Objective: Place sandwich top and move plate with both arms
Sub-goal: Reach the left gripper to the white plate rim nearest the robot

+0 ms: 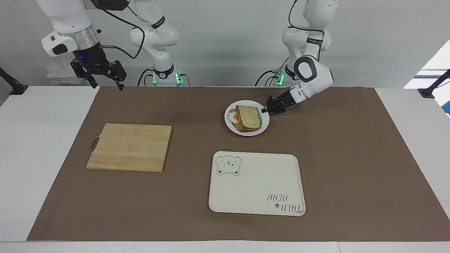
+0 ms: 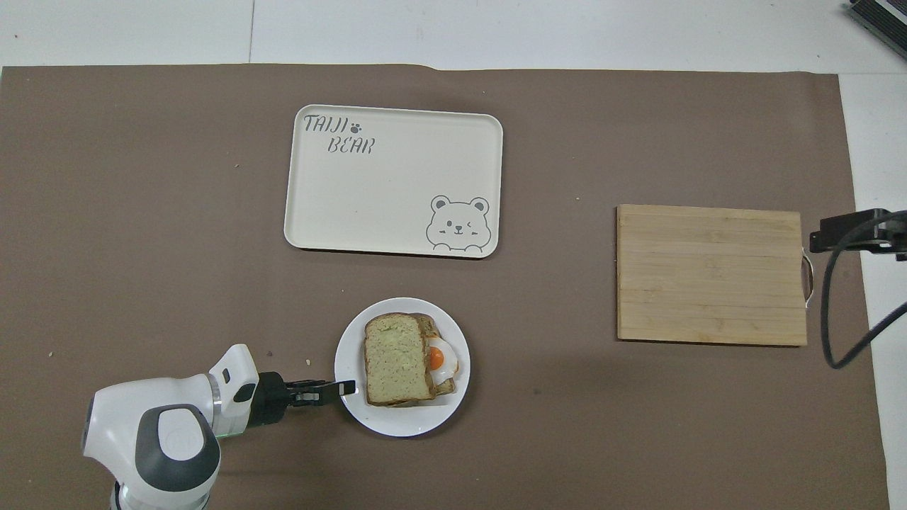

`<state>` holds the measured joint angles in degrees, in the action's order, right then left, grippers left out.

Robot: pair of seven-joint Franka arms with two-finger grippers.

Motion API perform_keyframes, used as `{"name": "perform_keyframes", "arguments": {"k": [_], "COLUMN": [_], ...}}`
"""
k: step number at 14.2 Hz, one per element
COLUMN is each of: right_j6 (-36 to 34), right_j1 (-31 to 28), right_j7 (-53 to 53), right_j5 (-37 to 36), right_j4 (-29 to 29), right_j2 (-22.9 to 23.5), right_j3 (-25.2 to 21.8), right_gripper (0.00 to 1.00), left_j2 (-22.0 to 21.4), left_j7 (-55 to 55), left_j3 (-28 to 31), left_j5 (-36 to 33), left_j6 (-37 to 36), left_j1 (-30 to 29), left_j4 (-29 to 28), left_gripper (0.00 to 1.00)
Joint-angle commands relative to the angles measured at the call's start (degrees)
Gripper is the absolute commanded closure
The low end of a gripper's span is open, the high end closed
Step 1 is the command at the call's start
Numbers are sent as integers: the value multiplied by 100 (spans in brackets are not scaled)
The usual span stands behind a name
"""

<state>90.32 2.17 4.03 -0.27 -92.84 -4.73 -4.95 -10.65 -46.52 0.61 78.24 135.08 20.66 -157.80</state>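
The sandwich top point(image 1: 249, 116) lies on the egg-bearing slice on the plate point(image 1: 264, 124), which stands on the brown mat nearer to the robots than the tray. In the overhead view the sandwich top point(image 2: 395, 358) covers most of the egg slice on the plate point(image 2: 404, 423), and the egg's yolk point(image 2: 436, 358) peeks out beside it. My left gripper point(image 1: 264, 110) is low at the plate's rim at the left arm's end, and also shows in the overhead view point(image 2: 345, 387). My right gripper point(image 1: 104, 84) is open and empty, raised over the mat's corner at the right arm's end.
A cream tray with a bear drawing point(image 1: 256, 182) lies farther from the robots than the plate. A bamboo cutting board point(image 1: 130, 147) lies toward the right arm's end. A few crumbs lie on the mat beside the plate.
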Motion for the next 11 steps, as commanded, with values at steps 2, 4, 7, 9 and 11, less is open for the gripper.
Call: {"name": "perform_keyframes", "arguments": {"k": [2, 4, 7, 9, 11], "right_j6": [-31, -49, -49, -49, -49], "right_j1": [-6, -6, -6, -6, -6], "right_j7": [-95, -95, -95, -95, -95], "right_j5": [-61, -61, -61, -61, -61], "right_j4": [82, 82, 82, 82, 82], "right_j2": [33, 33, 33, 33, 33], "right_j3": [-6, 3, 3, 3, 3], "right_gripper": [0, 0, 0, 0, 0], "left_j2": [-192, -201, -192, -140, -113], "left_j7": [-94, -85, -76, -85, -68], "left_j3": [70, 79, 105, 106, 114], "left_j5": [209, 209, 209, 209, 209], "left_j6": [-61, -96, -166, -333, -447], "left_j1": [70, 53, 9, -254, -447], "left_j4": [-154, -154, -128, -32, 82], "left_gripper": [87, 93, 100, 100, 100]}}
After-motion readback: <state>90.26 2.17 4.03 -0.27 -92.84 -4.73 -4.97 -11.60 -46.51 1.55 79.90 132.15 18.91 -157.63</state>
